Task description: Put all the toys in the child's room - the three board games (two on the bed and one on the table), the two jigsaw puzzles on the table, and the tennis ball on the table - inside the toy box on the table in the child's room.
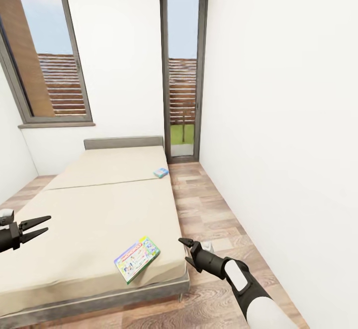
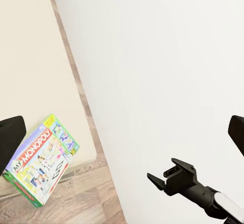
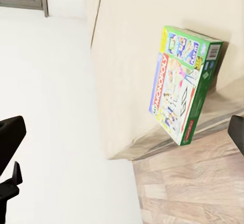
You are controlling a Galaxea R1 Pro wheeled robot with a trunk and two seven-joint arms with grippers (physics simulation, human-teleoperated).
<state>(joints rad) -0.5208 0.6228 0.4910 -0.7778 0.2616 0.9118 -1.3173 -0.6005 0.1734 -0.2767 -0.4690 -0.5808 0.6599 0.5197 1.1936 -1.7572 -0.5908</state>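
**Operator:** Report jaw status, both arms.

**Technician:** Your left gripper (image 1: 44,224) has its two dark fingers spread apart in a V, with nothing between them. It hangs over the near left part of the bed (image 1: 89,205), above the mattress and not touching it. Your right gripper (image 1: 187,249) is also parted and holds nothing; the left wrist view shows its two black fingers (image 2: 161,179) apart with a gap between them. It sits just off the bed's near right corner, over the wood-plank floor (image 1: 214,219).

**Operator:** Locate the task items relative to the grippers.

**Technician:** One board game (image 1: 136,259), with a green edge and a Monopoly cover, lies flat on the mattress near the bed's near right corner, turned at an angle to the bed edges. It lies between your two grippers, nearer the right one. The right wrist view faces its cover and green side (image 3: 183,89); the left wrist view shows the same box (image 2: 41,159) close to the mattress edge. The blue board game (image 1: 160,172) lies well apart from it, further up the bed at the right edge, near the seam across the mattress.

**Operator:** Describe the surroundings.

**Technician:** A grey headboard (image 1: 123,142) closes the far end of the bed. Behind it you see a white wall with a dark-framed window (image 1: 47,50) at the left and a tall, narrow glazed door (image 1: 183,70) at the right. A plain white wall (image 1: 283,120) runs along your right side, with a strip of floor between it and the bed.
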